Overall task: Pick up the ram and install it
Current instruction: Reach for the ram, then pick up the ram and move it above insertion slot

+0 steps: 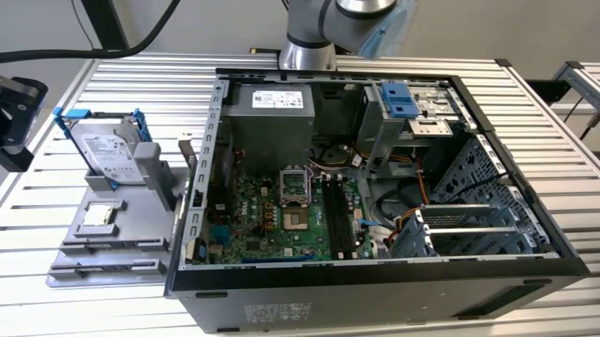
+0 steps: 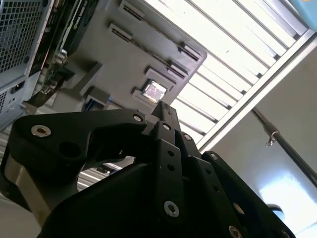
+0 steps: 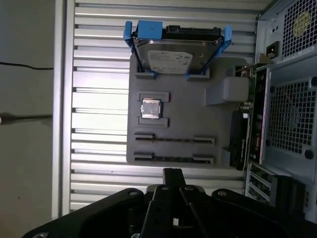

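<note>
An open computer case lies on a slatted metal bench, with a grey holder just beside it on the exterior view's left. The holder carries a hard drive in a blue frame, a small square processor chip and 2 long slots. The ram shows as a slim dark strip standing on edge in the slot farthest from the hard drive. Whether the other slot also holds a stick is hard to tell. The black memory slots on the board inside the case look empty.

The gripper appears in both wrist views with its fingers pressed together into 1 narrow tip and nothing between them. It points down at the holder from well above and touches no part.

The step in hand seems to be the approach for the pick. To do it well, the fingers would need to part enough to straddle the thin stick. They should line up across its flat faces near mid-length and descend straight, clear of the tabs at the slot ends. A straight lift without twisting would likely keep the stick from binding.

In the exterior view the arm rises behind the case at the bench's far edge
</note>
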`<state>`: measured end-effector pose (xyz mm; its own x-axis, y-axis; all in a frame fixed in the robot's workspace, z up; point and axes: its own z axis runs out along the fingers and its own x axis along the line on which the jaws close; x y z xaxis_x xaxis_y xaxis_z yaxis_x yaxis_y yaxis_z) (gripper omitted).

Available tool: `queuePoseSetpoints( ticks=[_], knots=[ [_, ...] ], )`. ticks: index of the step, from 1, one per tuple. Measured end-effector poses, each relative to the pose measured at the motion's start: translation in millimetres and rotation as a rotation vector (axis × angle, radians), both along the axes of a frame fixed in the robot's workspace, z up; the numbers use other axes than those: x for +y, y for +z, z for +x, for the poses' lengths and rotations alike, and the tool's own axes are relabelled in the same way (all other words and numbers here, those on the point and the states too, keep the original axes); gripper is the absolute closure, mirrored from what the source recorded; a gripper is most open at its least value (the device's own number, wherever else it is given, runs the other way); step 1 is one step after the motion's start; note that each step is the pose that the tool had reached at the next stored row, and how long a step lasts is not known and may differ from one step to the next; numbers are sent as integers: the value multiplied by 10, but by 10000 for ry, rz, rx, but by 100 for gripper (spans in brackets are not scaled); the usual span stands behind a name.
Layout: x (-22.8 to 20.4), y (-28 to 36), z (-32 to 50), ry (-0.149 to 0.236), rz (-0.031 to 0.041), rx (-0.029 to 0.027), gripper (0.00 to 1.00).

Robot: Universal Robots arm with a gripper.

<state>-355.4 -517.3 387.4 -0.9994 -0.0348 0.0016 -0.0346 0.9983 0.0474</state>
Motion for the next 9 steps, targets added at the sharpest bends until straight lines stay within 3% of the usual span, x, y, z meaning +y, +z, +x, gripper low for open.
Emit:
queuePoseSetpoints(
  ticks=[9],
  knots=[
    [1, 0, 0, 344, -9, -1, 100]
  ],
)
